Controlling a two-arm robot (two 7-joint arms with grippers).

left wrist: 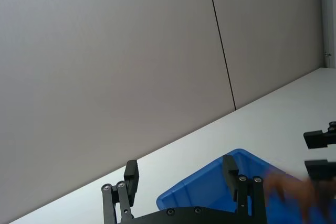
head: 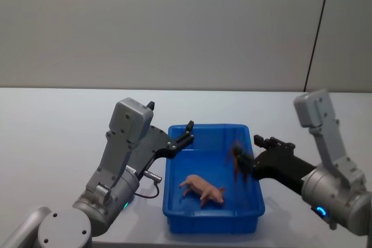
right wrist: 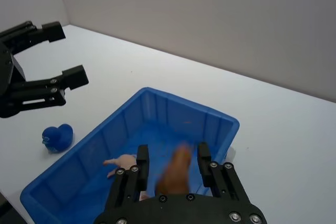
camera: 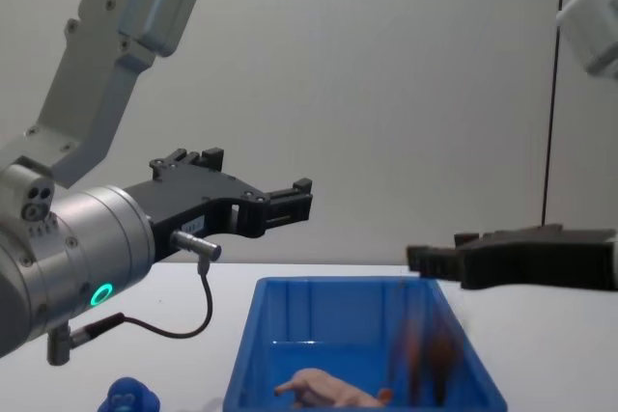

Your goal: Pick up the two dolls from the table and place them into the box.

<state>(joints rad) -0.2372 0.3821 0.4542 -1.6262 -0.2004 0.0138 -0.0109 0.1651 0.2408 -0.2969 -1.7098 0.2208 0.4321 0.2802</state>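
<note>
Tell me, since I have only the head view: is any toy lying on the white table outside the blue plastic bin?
Observer: Yes. A rounded bright blue toy figure sits on the white tabletop to the robot's left of the bright blue ribbed plastic bin.
Operator: Is the brown toy gripped?
Observer: No. The right wrist view shows the blurred brown toy between the right gripper's open fingers, seemingly touching neither.
Operator: And the left gripper?
Observer: The left wrist view shows the left gripper open and holding nothing.
</note>
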